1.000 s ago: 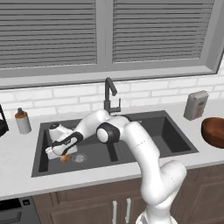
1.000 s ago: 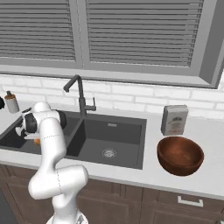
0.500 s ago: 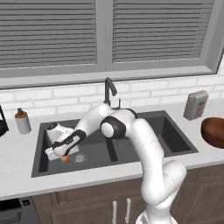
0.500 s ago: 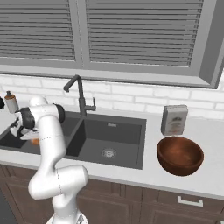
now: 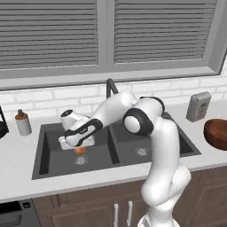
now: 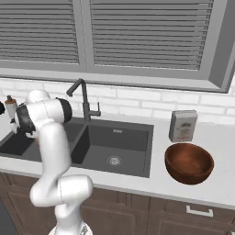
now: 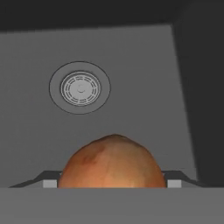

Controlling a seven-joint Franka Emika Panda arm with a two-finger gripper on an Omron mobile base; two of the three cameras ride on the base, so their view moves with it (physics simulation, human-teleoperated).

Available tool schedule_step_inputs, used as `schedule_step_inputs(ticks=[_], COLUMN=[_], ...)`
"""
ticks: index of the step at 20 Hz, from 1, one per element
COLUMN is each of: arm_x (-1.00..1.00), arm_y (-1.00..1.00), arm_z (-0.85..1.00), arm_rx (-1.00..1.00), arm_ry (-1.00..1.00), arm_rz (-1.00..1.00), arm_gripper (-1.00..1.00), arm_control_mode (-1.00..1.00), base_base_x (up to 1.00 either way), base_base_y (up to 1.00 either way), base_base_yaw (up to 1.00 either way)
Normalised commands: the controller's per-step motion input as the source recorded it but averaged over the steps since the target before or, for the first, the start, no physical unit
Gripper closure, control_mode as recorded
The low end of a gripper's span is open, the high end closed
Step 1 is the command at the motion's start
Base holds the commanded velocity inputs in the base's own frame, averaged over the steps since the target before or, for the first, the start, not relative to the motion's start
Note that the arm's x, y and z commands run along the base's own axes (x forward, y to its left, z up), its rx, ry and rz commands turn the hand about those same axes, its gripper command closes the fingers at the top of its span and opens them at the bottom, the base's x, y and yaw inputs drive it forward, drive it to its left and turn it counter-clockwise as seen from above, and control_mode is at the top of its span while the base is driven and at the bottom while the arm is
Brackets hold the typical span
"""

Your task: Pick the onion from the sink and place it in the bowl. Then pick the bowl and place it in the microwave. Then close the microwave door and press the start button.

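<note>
Reaching down into the left basin of the sink (image 5: pixel 53 153), the white arm (image 5: pixel 146 133) folds over the divider so the hand can come at the basin floor from above. The tabletop (image 6: pixel 220 183) around the sink carries the bowl (image 6: pixel 189 163) off to the right, beside a grey canister (image 6: pixel 182 125); it sits well apart from the left basin, so the carry will have to cross the second basin. A small bottle (image 5: pixel 22 123) stands at the far left by the wall.

The pincer (image 5: pixel 79 149) hangs just above the left drain (image 7: pixel 79 88), and the onion (image 7: pixel 113 164) sits between its fingers, whose tips show at either flank of the ball in the hand view. Judging by that snug framing, the fingers seem closed on the onion. In the left base view the onion (image 5: pixel 80 150) peeks out orange under the hand, near the drain.

The step in hand looks like lifting the onion clear.
</note>
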Motion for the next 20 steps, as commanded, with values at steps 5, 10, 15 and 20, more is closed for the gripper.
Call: schedule_step_inputs(ticks=[5,10,15,20], arm_x=[-0.57,-0.75,-0.71,-0.44], arm_y=[-0.9,-0.97,-1.0,-1.0], arm_z=[0.92,0.59,0.34,0.33], arm_rx=[0.0,0.0,0.0,0.0], arm_ry=[0.0,0.0,0.0,0.0], arm_rz=[-0.29,-0.26,-0.19,-0.12], arm_gripper=[1.0,1.0,1.0,1.0], arm_control_mode=[-1.0,-1.0,-1.0,-1.0], base_base_x=[0.0,0.0,0.0,0.0], base_base_y=[0.0,0.0,0.0,0.0], base_base_yaw=[0.0,0.0,0.0,0.0])
